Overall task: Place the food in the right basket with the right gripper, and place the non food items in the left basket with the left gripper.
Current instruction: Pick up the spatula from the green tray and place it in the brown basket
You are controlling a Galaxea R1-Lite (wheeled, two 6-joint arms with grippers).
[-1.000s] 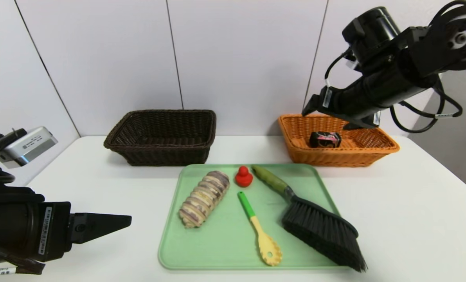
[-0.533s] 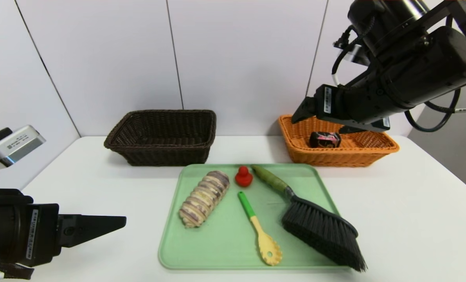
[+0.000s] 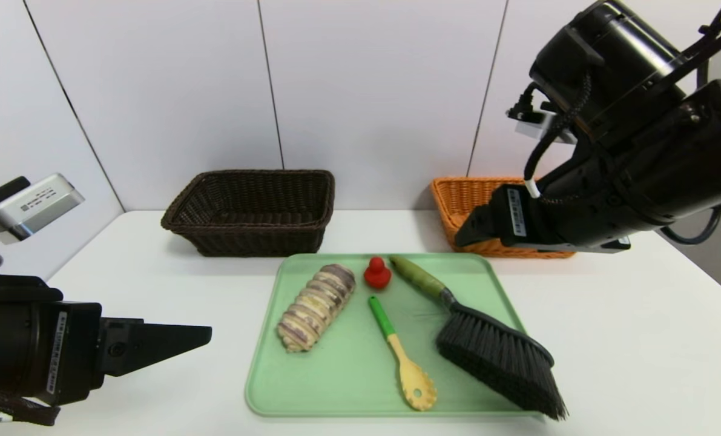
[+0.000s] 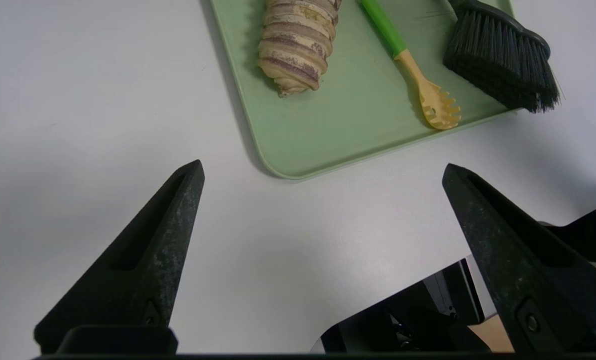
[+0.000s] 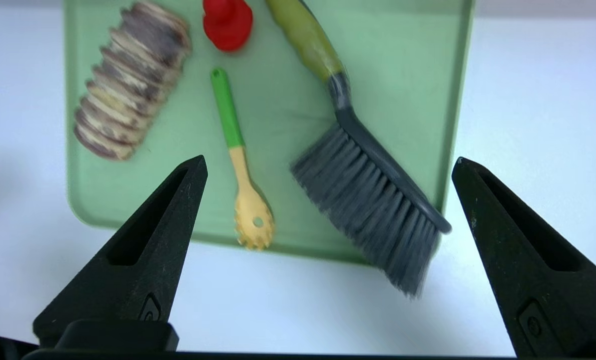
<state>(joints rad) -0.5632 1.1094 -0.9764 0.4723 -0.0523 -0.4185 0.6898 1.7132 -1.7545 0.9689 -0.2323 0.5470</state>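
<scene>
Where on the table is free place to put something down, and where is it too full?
Bare table lies between the dark basket and the tray, and right of the brush. The tray's near left corner is free too. Crowded: the tray's far half, with roll, red toy, spoon and brush handle close together.

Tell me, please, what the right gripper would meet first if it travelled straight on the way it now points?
Probably the green tray: the open right gripper aims at it between the yellow slotted spoon and the brush's bristles. Depth is unclear, so the bristles might come first.
</scene>
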